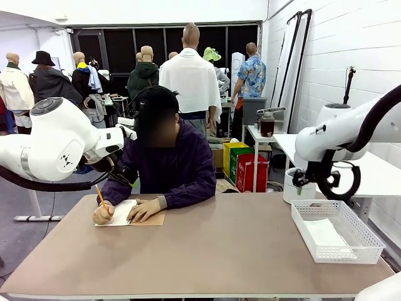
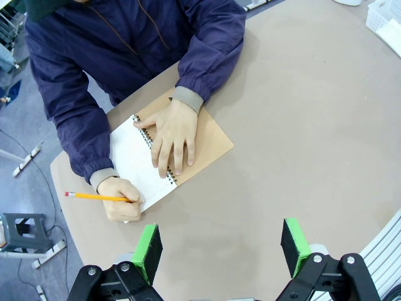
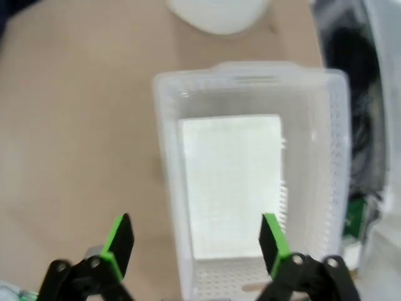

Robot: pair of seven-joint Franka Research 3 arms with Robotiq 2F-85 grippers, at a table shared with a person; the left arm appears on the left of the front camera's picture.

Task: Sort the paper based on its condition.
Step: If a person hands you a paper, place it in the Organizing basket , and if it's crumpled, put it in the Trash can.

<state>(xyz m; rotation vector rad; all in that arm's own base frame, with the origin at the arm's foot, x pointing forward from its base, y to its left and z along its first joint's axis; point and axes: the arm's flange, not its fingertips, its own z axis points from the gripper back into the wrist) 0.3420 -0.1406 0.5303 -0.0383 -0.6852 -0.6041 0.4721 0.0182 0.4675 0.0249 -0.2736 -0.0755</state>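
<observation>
Table (image 1: 219, 251): tan top, rounded corners, matt, bare across its middle. Clock read from the robot's edge, with 12 at the far side.

Person (image 1: 169, 163): seated at 11 o'clock, in a dark blue jacket, bent over a notebook (image 1: 135, 216).

Notebook: spiral-bound, at 10 o'clock near the far edge, open to a white page with the brown cover spread beside it. One hand (image 2: 172, 135) lies flat across the spiral. The other hand (image 2: 122, 199) holds a yellow pencil (image 2: 94, 196) at the page's edge, eraser end pointing away from the page.

Basket (image 1: 351, 256): white mesh, oblong, at 3 o'clock, close to the table's right edge.

Paper (image 1: 326, 233): one white sheet lying flat on the basket's floor. From the right wrist the paper (image 3: 232, 175) covers most of that floor; the blur hides any creases.

Left gripper (image 2: 219, 251): in the air over the table's left part, looking down on the notebook, jaws spread wide, nothing between the green pads.

Right gripper (image 3: 197, 241): hangs above the basket at 3 o'clock, jaws spread wide, nothing between them, clear of the paper.

Room: white block wall (image 1: 326, 56) at 2 o'clock. Dark glazed partition along the back at 12. White side table (image 1: 376, 169) past the basket at 3 o'clock. White tub (image 1: 291, 185) on the table's far-right corner. Yellow, green and red bags (image 1: 241, 166) behind the person at 1 o'clock. Grey floor.
</observation>
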